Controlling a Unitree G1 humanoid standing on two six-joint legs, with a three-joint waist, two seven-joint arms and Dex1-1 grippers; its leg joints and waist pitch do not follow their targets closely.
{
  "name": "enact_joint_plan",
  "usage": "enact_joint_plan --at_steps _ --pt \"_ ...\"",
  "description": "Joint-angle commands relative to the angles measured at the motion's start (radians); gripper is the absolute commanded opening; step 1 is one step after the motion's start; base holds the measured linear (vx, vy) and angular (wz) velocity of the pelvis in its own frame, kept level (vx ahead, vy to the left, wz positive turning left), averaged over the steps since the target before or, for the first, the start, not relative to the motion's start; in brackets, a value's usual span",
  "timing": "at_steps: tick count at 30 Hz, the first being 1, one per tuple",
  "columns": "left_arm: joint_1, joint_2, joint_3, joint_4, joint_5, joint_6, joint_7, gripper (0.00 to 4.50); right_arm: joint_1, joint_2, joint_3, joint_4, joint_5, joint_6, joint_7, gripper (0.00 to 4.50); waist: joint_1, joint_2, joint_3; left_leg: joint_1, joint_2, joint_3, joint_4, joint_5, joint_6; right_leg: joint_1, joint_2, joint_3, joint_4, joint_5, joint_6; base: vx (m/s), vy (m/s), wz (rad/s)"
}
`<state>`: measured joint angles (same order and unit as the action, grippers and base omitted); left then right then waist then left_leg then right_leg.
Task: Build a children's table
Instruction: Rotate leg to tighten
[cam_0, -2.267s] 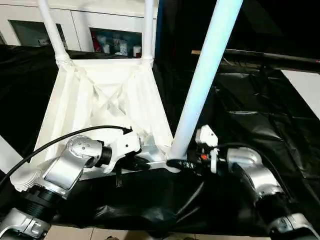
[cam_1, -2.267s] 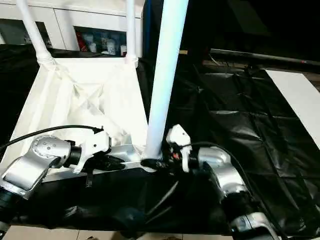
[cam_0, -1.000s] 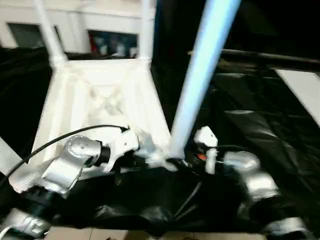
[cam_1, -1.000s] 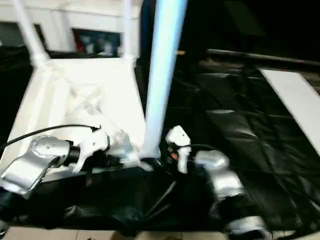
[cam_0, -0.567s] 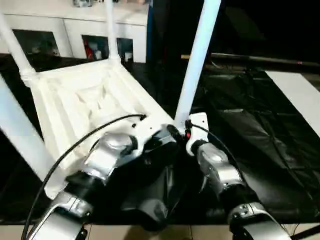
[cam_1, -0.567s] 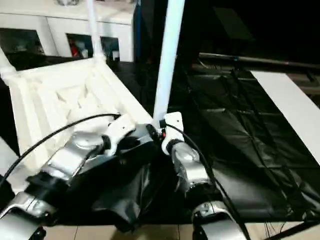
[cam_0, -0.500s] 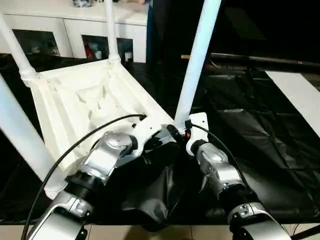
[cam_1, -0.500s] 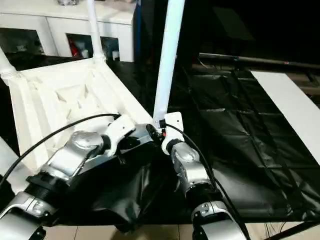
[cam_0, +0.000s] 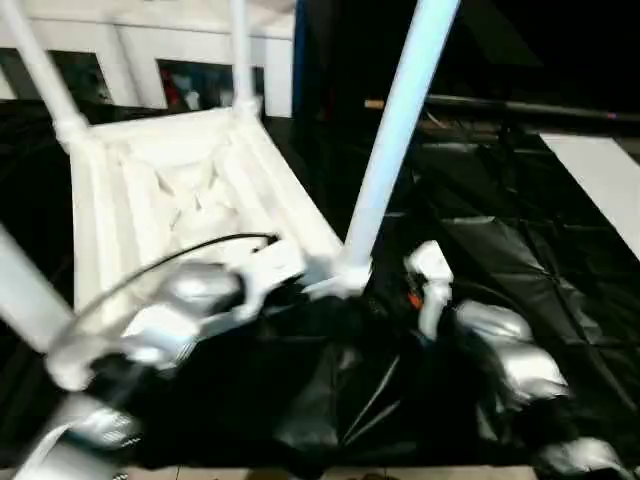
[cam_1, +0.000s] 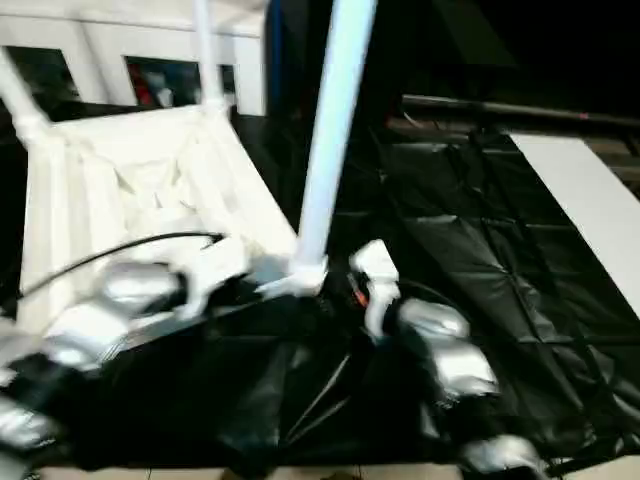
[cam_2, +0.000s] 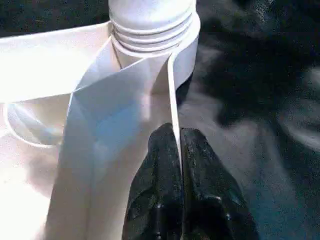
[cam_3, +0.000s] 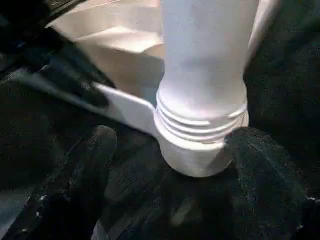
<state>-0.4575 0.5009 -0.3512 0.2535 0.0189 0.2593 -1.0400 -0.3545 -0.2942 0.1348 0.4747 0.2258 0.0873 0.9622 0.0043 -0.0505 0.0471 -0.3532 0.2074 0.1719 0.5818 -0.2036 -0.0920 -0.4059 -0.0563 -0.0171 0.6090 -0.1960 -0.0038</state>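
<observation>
Black plastic sheeting (cam_0: 520, 260) covers the work surface, with a white glass-door cabinet (cam_0: 140, 70) behind

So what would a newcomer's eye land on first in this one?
The large white plastic table top, lying ribbed underside up on the black sheeting, with long white tapered tube legs rising from its corner sockets; the nearest leg dominates the middle. At its base, the left gripper is shut on the top's thin edge wall, while the right gripper stands open around the threaded socket.
</observation>
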Motion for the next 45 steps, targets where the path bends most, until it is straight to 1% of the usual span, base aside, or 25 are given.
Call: enact_joint_plan --at_steps 1,2,3,4,5,8,11,14,16,19,21,23,26,27,33,35,36,38,39,40,41,42,43,44,45 --pt "0.04 0.008 -0.066 -0.028 -0.025 -0.04 -0.126 0.0 -0.007 -0.013 0.008 -0.02 0.005 0.0 0.046 3.79 0.005 0.011 -0.049 -0.001 0.017 0.005 -0.063 -0.163 0.063 0.047 -0.054 0.031 -0.064 -0.082 -0.258 0.0 0.0 0.0" --pt "0.04 0.008 -0.066 -0.028 -0.025 -0.04 -0.126 0.0 -0.007 -0.013 0.008 -0.02 0.005 0.0 0.046 3.79 0.005 0.011 -0.049 -0.001 0.017 0.005 -0.063 -0.163 0.063 0.047 -0.054 0.031 -0.064 -0.082 -0.258 0.0 0.0 0.0" --pt "0.042 0.016 -0.065 -0.036 -0.03 -0.047 -0.141 0.0 -0.014 -0.014 0.002 -0.014 0.009 -0.002 0.062 3.79 0.011 0.013 -0.048 0.008 0.02 0.01 -0.063 -0.164 0.066 0.04 -0.051 0.03 -0.064 -0.073 -0.268 0.0 0.0 0.0" --pt "0.042 0.02 -0.064 -0.038 -0.032 -0.047 -0.147 0.0 -0.02 -0.013 0.002 -0.012 0.015 0.0 0.063 3.79 0.012 0.014 -0.045 0.008 0.022 0.01 -0.064 -0.167 0.065 0.039 -0.052 0.031 -0.063 -0.076 -0.269 0.0 0.0 0.0" --pt "0.041 0.022 -0.062 -0.039 -0.033 -0.047 -0.15 0.0 -0.025 -0.012 0.006 -0.012 0.018 0.0 0.066 3.79 0.017 0.015 -0.044 0.006 0.022 0.008 -0.067 -0.172 0.057 0.042 -0.053 0.03 -0.063 -0.095 -0.264 0.0 0.0 0.0" --pt "0.04 0.028 -0.059 -0.042 -0.037 -0.044 -0.154 0.0 -0.027 -0.016 0.034 -0.025 0.016 0.002 0.09 3.79 0.023 0.014 -0.044 0.006 0.021 0.008 -0.068 -0.174 0.038 0.043 -0.054 0.032 -0.062 -0.11 -0.249 0.0 0.0 0.0" --pt "0.04 0.032 -0.059 -0.042 -0.038 -0.046 -0.155 0.0 -0.023 -0.022 0.06 -0.031 0.009 0.002 0.126 3.79 0.025 0.012 -0.045 0.004 0.019 0.008 -0.067 -0.161 0.037 0.046 -0.055 0.032 -0.061 -0.098 -0.244 0.0 0.0 0.0" --pt "0.042 0.036 -0.053 -0.037 -0.041 -0.057 -0.165 0.0 -0.024 -0.018 0.056 -0.029 0.011 0.008 0.15 3.79 0.025 0.01 -0.047 0.003 0.018 0.008 -0.065 -0.143 0.043 0.049 -0.055 0.032 -0.059 -0.079 -0.244 0.0 0.0 0.0" --pt "0.043 0.037 -0.052 -0.036 -0.041 -0.06 -0.169 0.0 -0.024 -0.016 0.054 -0.027 0.014 0.011 0.162 3.79 0.026 0.011 -0.048 0.004 0.019 0.008 -0.064 -0.14 0.045 0.048 -0.056 0.032 -0.059 -0.076 -0.246 0.0 0.0 0.0" --pt "0.045 0.035 -0.049 -0.032 -0.039 -0.062 -0.174 0.0 -0.025 -0.014 0.051 -0.019 0.018 0.015 0.176 3.45 0.026 0.01 -0.051 0.005 0.019 0.009 -0.063 -0.136 0.047 0.049 -0.055 0.031 -0.057 -0.065 -0.253 0.0 0.0 0.0" --pt "0.045 0.036 -0.05 -0.032 -0.04 -0.062 -0.174 0.0 -0.025 -0.014 0.052 -0.016 0.021 0.015 0.179 3.4 0.028 0.011 -0.051 0.006 0.019 0.009 -0.063 -0.133 0.046 0.049 -0.055 0.031 -0.057 -0.066 -0.253 0.0 0.0 0.0" --pt "0.046 0.038 -0.051 -0.033 -0.042 -0.061 -0.174 0.0 -0.024 -0.014 0.053 -0.014 0.027 0.014 0.182 3.11 0.027 0.011 -0.052 0.006 0.019 0.008 -0.063 -0.134 0.046 0.05 -0.055 0.031 -0.056 -0.066 -0.254 0.0 0.0 0.0" --pt "0.048 0.038 -0.052 -0.035 -0.041 -0.059 -0.174 0.0 -0.021 -0.013 0.054 -0.014 0.03 0.013 0.185 2.99 0.028 0.011 -0.053 0.005 0.019 0.009 -0.062 -0.126 0.045 0.05 -0.055 0.031 -0.054 -0.055 -0.256 0.0 0.0 0.0" --pt "0.049 0.037 -0.051 -0.036 -0.04 -0.058 -0.175 0.0 -0.02 -0.011 0.052 -0.012 0.029 0.012 0.188 2.78 0.029 0.011 -0.054 0.005 0.018 0.009 -0.061 -0.118 0.048 0.051 -0.055 0.031 -0.052 -0.042 -0.258 0.0 0.0 0.0" --pt "0.054 0.035 -0.053 -0.035 -0.036 -0.053 -0.178 0.0 -0.008 -0.003 0.052 -0.013 0.026 0.012 0.191 2.73 0.029 0.012 -0.057 0.006 0.018 0.009 -0.058 -0.107 0.053 0.053 -0.055 0.03 -0.05 -0.023 -0.265 0.0 0.0 0.0" --pt "0.053 0.029 -0.052 -0.028 -0.031 -0.046 -0.165 0.0 -0.004 0.011 0.047 0.002 0.011 0.007 0.143 2.72 0.029 0.013 -0.056 0.005 0.018 0.009 -0.059 -0.108 0.052 0.053 -0.055 0.03 -0.05 -0.025 -0.265 0.0 0.0 0.0" --pt "0.05 0.02 -0.048 -0.02 -0.028 -0.039 -0.149 0.0 -0.003 0.022 0.042 0.017 0.003 -0.004 0.113 2.72 0.028 0.013 -0.055 0.006 0.018 0.009 -0.06 -0.116 0.047 0.052 -0.055 0.03 -0.051 -0.039 -0.263 0.0 0.0 0.0" --pt "0.021 -0.03 -0.035 0.033 0.001 0.004 -0.049 0.0 -0.022 0.074 0.01 0.106 -0.045 -0.057 -0.07 2.72 0.024 0.014 -0.047 0.006 0.018 0.009 -0.065 -0.166 0.028 0.045 -0.056 0.03 -0.061 -0.119 -0.251 0.0 0.0 0.0" --pt "-0.002 -0.066 -0.027 0.075 0.028 0.039 0.03 0.0 -0.037 0.11 -0.016 0.163 -0.068 -0.083 -0.197 2.72 0.022 0.015 -0.042 0.011 0.017 0.008 -0.068 -0.223 0.001 0.04 -0.058 0.03 -0.073 -0.233 -0.231 0.0 0.0 0.0" --pt "-0.013 -0.085 -0.023 0.097 0.041 0.056 0.071 0.0 -0.045 0.128 -0.03 0.19 -0.078 -0.092 -0.258 2.72 0.02 0.015 -0.039 0.013 0.018 0.007 -0.069 -0.253 -0.013 0.035 -0.06 0.031 -0.077 -0.295 -0.217 0.0 0.0 0.0" --pt "-0.024 -0.103 -0.017 0.118 0.05 0.066 0.108 0.0 -0.053 0.144 -0.045 0.208 -0.078 -0.09 -0.308 2.72 0.017 0.014 -0.039 0.014 0.014 0.001 -0.07 -0.289 -0.035 0.034 -0.061 0.031 -0.083 -0.391 -0.186 -0.061 -0.003 -0.04" --pt "-0.034 -0.122 -0.011 0.139 0.057 0.078 0.145 0.0 -0.06 0.16 -0.06 0.225 -0.078 -0.085 -0.364 2.72 0.013 0.011 -0.041 0.007 0.014 -0.007 -0.074 -0.292 -0.045 0.041 -0.062 0.028 -0.084 -0.429 -0.157 -0.065 0.009 -0.09" --pt "-0.047 -0.143 -0.007 0.163 0.066 0.097 0.185 0.0 -0.072 0.178 -0.073 0.244 -0.086 -0.076 -0.439 2.71 0.011 0.012 -0.04 0.009 0.013 -0.007 -0.075 -0.304 -0.044 0.035 -0.059 0.028 -0.088 -0.438 -0.14 -0.065 0.009 -0.09" --pt "-0.048 -0.146 -0.006 0.166 0.067 0.099 0.19 0.0 -0.073 0.18 -0.075 0.246 -0.086 -0.075 -0.447 2.71 0.01 0.012 -0.042 0.012 0.014 -0.008 -0.074 -0.312 -0.042 0.033 -0.06 0.028 -0.09 -0.435 -0.14 0.0 0.0 0.0" --pt "-0.06 -0.165 -0.003 0.188 0.077 0.109 0.229 0.0 -0.085 0.196 -0.087 0.264 -0.093 -0.064 -0.518 2.71 0.008 0.013 -0.042 0.011 0.014 -0.007 -0.073 -0.316 -0.037 0.031 -0.058 0.03 -0.09 -0.416 -0.143 0.0 0.0 0.0"
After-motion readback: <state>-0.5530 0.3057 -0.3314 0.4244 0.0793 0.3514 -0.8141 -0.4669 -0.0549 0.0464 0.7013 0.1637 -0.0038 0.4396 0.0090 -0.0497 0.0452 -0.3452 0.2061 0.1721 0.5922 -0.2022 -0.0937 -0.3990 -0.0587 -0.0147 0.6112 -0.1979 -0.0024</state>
